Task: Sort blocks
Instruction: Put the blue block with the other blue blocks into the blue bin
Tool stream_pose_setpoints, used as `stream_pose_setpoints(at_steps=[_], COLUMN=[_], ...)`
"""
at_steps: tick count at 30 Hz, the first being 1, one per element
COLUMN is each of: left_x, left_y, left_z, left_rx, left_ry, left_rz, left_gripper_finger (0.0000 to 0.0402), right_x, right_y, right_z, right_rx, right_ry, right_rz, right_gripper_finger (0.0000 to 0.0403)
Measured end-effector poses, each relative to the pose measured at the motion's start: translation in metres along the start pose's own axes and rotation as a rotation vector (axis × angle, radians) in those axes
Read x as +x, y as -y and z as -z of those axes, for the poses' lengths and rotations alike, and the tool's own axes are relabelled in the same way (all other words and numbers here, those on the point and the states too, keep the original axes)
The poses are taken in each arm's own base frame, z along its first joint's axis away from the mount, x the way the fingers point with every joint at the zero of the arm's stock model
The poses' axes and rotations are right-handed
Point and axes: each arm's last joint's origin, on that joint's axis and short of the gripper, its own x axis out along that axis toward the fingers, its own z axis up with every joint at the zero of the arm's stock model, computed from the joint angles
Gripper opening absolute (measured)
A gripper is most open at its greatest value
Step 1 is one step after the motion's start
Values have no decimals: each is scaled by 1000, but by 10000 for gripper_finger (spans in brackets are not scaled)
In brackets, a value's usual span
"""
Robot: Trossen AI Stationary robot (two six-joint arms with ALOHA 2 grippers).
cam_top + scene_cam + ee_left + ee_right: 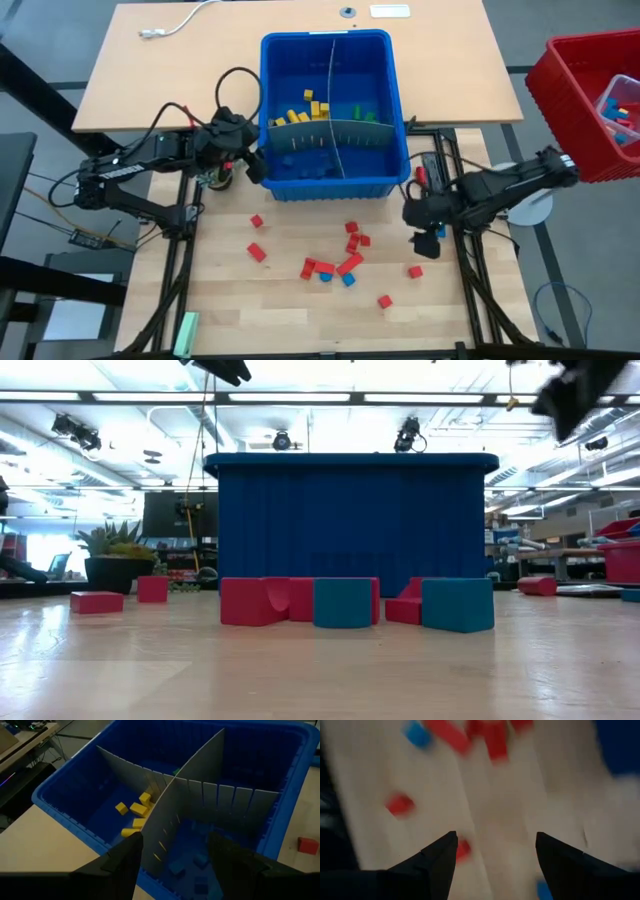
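Observation:
Several red and blue blocks [340, 262] lie scattered on the wooden table in front of the blue bin [330, 110]. Grey dividers [170, 815] split the bin. Yellow blocks [135, 812] lie in its far left compartment, green ones [362, 115] in the far right, and blue ones [187, 865] in the near part. My left gripper [175, 845] hovers open above the bin's near left corner. My right gripper [495, 840] hangs open over the table to the right of the scattered blocks, pointing down, with a red block [415, 271] close by; nothing is between its fingers.
A red basket [590, 100] with more pieces stands off the table's right side. A pale green bar [185, 333] lies at the near left corner. A white cable [175, 22] lies at the far left. Bare wood shows between the scattered blocks and the near edge.

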Motion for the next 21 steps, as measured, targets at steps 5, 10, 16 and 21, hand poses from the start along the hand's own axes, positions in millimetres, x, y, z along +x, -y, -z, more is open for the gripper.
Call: stream_pose_setpoints(at_steps=[5,10,16,21], left_x=[0,0,0,0], left_y=[0,1,2,2], left_z=[0,0,0,0], left_rx=[-1,-2,-3,-3], left_ry=[1,-3,-5,-5], left_rz=[0,32,59,59], left_gripper_finger=[232,232,232,232], right_x=[26,50,68,85], right_y=[-3,-4,7,17], right_z=[17,33,53,67], right_rx=[-76,-112,-77,-92], right_ry=[-183,-297,-412,-476], right_rz=[88,122,223,260], right_gripper_finger=[244,220,160,94])
